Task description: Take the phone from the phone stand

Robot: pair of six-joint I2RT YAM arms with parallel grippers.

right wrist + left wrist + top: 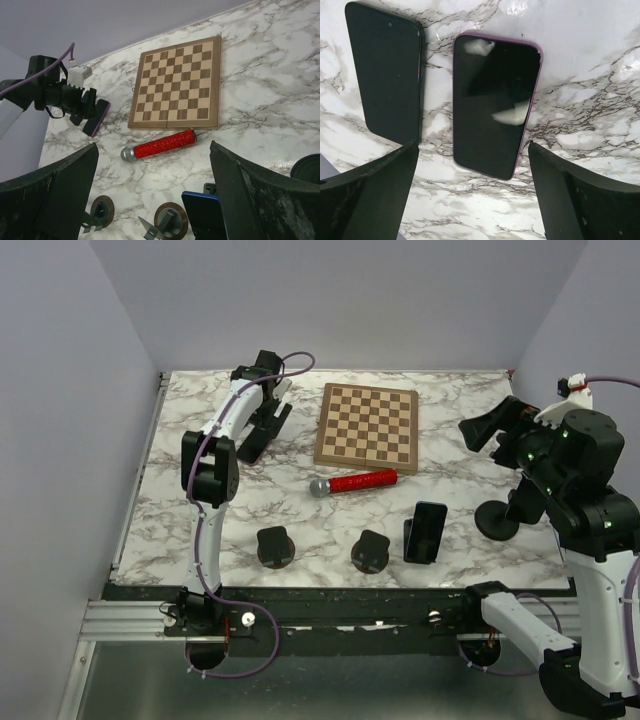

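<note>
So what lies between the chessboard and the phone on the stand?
A red microphone, on its side; the top and right wrist views both show it.

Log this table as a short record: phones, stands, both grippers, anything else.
phone in stand: one blue phone, front right
empty stands: three, two front centre and one far right
flat phones: black phone and purple phone, side by side, far left
left gripper: open, over the purple phone, holding nothing
right gripper: open, raised at right, holding nothing
other: chessboard, red microphone
</note>
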